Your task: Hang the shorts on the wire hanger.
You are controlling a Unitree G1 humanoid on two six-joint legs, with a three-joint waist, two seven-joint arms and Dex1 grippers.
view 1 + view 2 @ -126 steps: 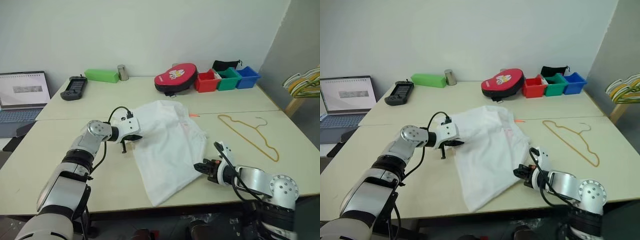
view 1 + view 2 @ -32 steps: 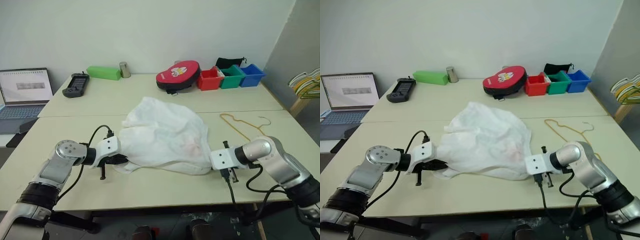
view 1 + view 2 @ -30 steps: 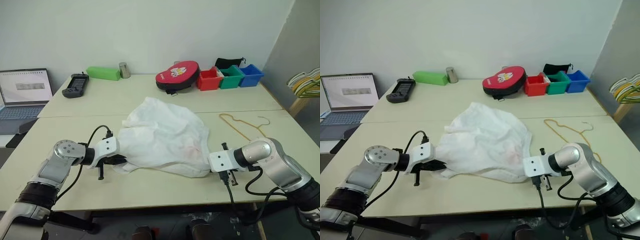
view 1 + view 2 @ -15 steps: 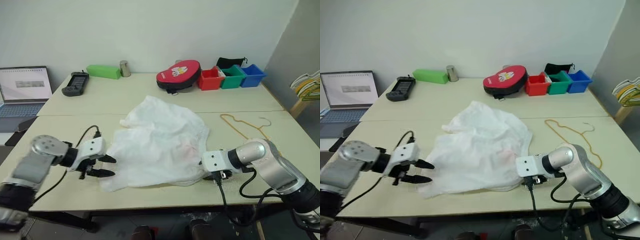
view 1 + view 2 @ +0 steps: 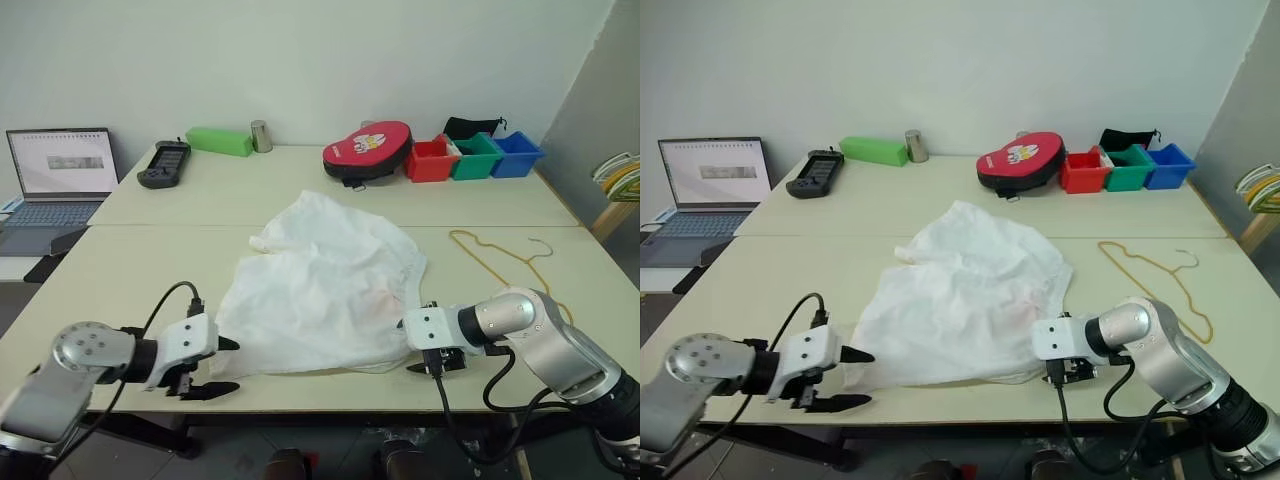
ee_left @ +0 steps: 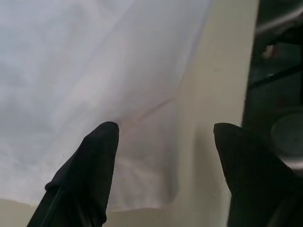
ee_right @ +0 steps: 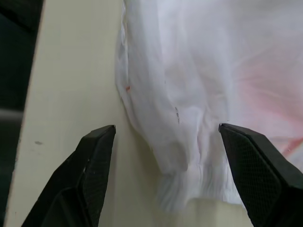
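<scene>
Fingers of the left gripper [image 5: 212, 367] spread wide, holding nothing, tips just off the near-left corner of the shorts [image 5: 320, 290], near the front edge of the tabletop [image 5: 120, 270]. In the left wrist view the two black fingers [image 6: 90, 175] frame that hem corner with cloth between them but not pinched. Right gripper [image 7: 175, 189] likewise wide and empty; its wrist view shows the gathered near-right edge of the shorts lying between the pads, seemingly untouched, though contact cannot be ruled out from the head views. Shorts lie spread and wrinkled in the middle of the tabletop, long axis running roughly left to right between the two grippers, far portion bunched toward the back. Wire hanger [image 5: 500, 262] flat on the tabletop beyond and to the right of the right gripper, just beside the right edge of the shorts but apart from it, hook pointing away toward the right. Judgement: right arm is much the nearer to the hanger, so fetching it falls to that side; left arm is well placed to retake the cloth corner directly ahead of its fingers.
</scene>
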